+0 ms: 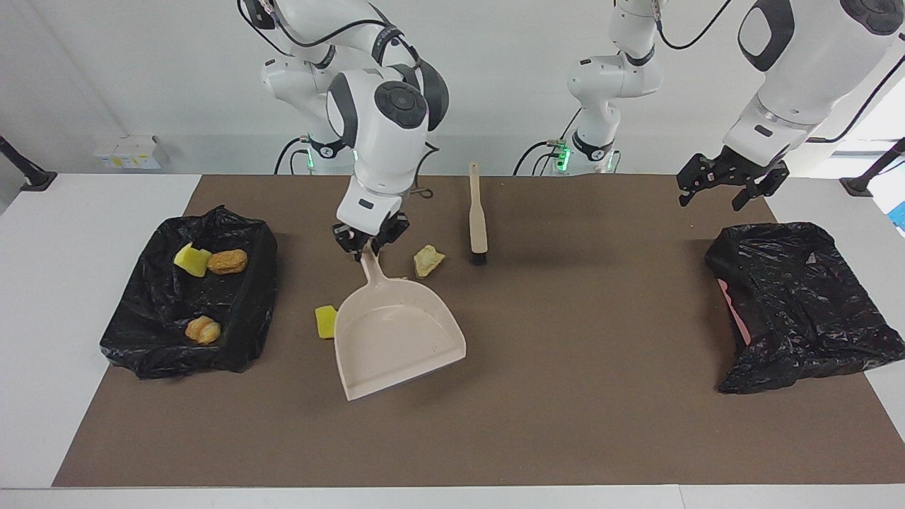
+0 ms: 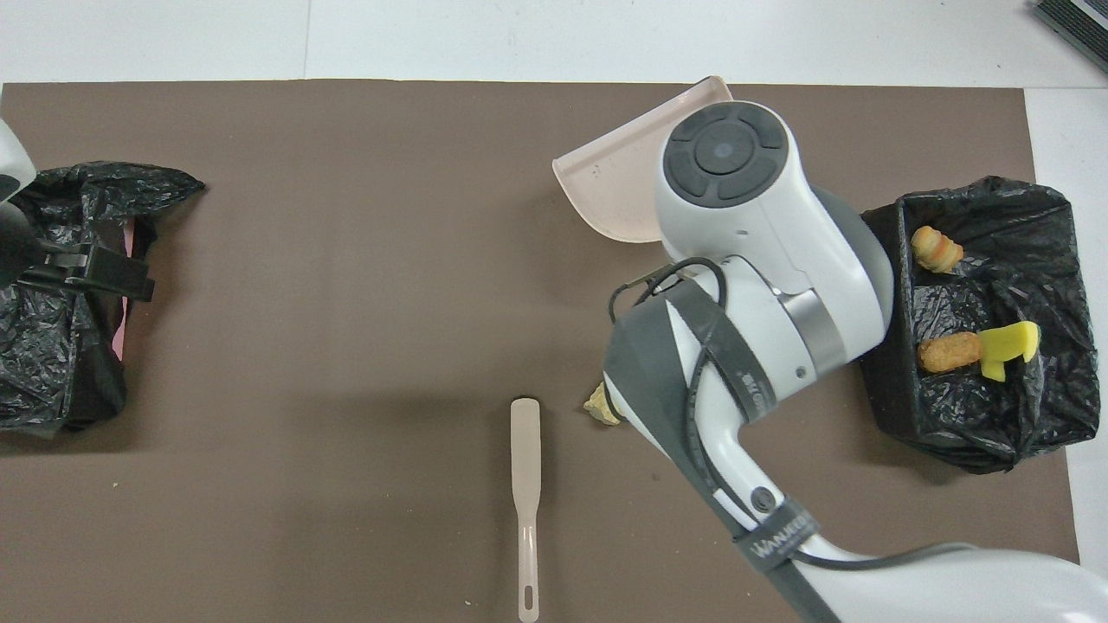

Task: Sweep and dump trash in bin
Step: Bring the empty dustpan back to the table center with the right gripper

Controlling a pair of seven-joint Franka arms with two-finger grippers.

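Observation:
My right gripper (image 1: 369, 247) is shut on the handle of the beige dustpan (image 1: 399, 339), which it holds tilted over the middle of the mat. The pan (image 2: 610, 186) covers part of the trash. A yellow sponge chunk (image 1: 325, 322) shows at the pan's edge, and a beige lump (image 1: 428, 260) lies beside the handle. The black-lined bin (image 1: 251, 311) at the right arm's end holds a yellow chunk (image 1: 189, 259) and two orange-brown pieces (image 1: 228, 261). In the overhead view the arm hides this gripper. My left gripper (image 1: 714, 194) waits open above the mat.
The beige brush (image 1: 478, 215) lies on the mat close to the robots, bristles pointing away from them. A crumpled black bag (image 1: 795, 304) with something pink under it sits at the left arm's end, below the left gripper (image 2: 130, 281).

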